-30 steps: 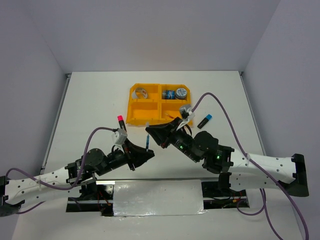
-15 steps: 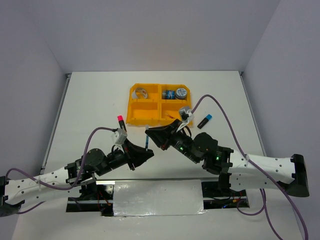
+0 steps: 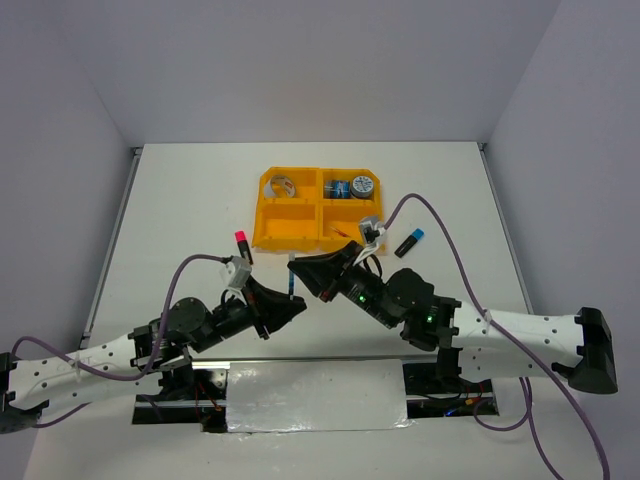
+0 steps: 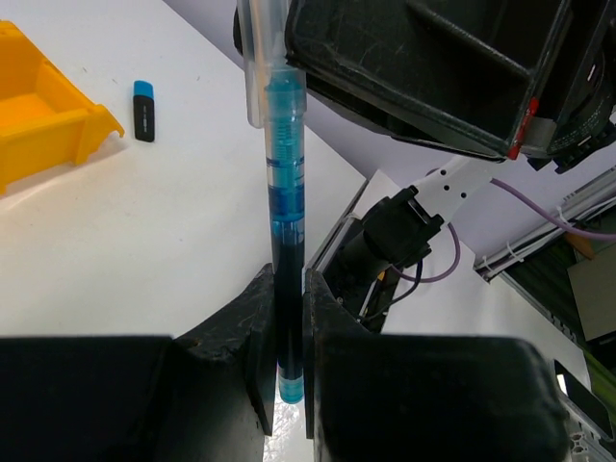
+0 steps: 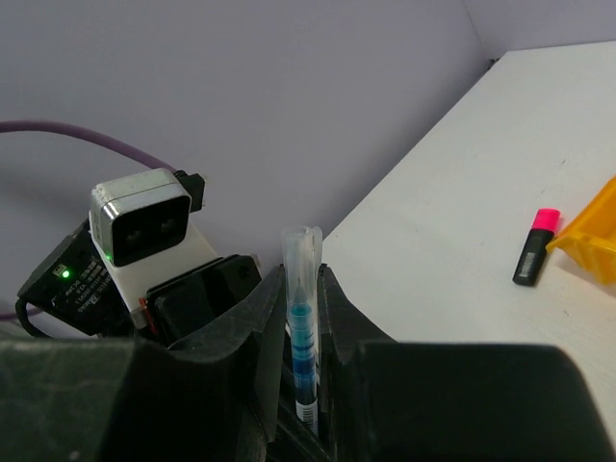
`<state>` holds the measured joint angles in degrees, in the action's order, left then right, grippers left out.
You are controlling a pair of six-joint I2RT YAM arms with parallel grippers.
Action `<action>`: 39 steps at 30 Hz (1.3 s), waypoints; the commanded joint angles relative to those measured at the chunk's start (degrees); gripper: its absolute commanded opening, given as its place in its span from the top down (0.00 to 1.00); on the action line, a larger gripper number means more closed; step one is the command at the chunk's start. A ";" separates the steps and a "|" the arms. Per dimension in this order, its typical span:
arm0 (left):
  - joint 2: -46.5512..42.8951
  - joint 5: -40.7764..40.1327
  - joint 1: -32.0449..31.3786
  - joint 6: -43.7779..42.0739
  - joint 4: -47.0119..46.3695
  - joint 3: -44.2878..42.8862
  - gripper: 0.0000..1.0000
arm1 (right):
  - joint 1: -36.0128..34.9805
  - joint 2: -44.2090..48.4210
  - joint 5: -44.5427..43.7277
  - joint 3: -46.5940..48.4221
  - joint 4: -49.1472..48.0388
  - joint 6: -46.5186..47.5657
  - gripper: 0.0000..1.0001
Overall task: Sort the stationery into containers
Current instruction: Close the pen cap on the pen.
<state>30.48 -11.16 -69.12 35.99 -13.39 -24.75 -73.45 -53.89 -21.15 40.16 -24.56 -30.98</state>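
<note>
1. Between the left jaws sits one end of a thin blue pen [image 4: 286, 221], clamped tight.
2. At its clear-capped end the right jaws close narrowly on it, so both pairs hold it off the surface [image 3: 180, 200].
3. Beyond both jaws lies the orange tray [image 3: 285, 240]; a pink-capped marker [image 3: 242, 246] rests just past the left jaws, a blue-capped marker [image 3: 410, 242] past the right.

Top view: the blue pen [image 3: 291, 285] is largely visible between the left hand [image 3: 297, 308] and the right hand [image 3: 296, 266]. Left wrist view: the orange tray [image 4: 43, 111] is cut off by the frame edge. Right wrist view: the pen's lower length is hidden between the fingers [image 5: 258, 332].
</note>
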 commanded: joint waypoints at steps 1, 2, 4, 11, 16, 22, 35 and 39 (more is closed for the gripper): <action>-0.68 -2.02 0.04 -2.06 -7.35 -2.58 1.00 | -0.20 -1.22 1.72 -1.40 -2.07 -1.71 1.00; -0.60 -2.20 0.04 -2.15 -7.53 -2.84 1.00 | -0.29 -1.22 1.72 -1.66 -2.34 -1.80 1.00; -0.68 -2.81 0.04 -2.68 -7.97 -3.11 1.00 | -0.29 -0.87 1.64 -2.36 -3.04 -1.98 1.00; -0.95 -5.19 0.04 -6.28 -6.22 -5.91 1.00 | -0.46 -2.71 2.51 -2.72 -1.20 -2.33 1.00; -0.60 -6.07 0.04 -9.18 -3.58 -9.96 1.00 | -0.55 -3.77 3.65 -7.11 -2.60 -3.29 1.00; 0.10 -7.22 0.04 -13.04 -1.11 -14.26 1.00 | -1.34 -4.91 5.06 -10.19 -3.75 -3.47 1.00; 4.06 -4.49 0.22 -19.55 1.70 -23.76 1.00 | -2.22 -12.91 7.17 -14.23 -7.17 -4.79 1.00; 5.20 -5.10 0.57 -20.52 1.70 -25.17 1.00 | -3.63 -15.10 6.21 -14.50 -7.44 -4.79 1.00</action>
<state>36.16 -16.86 -68.69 20.91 12.86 -41.15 -73.10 -62.13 -23.44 30.28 -51.99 -35.70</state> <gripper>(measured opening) 0.218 0.218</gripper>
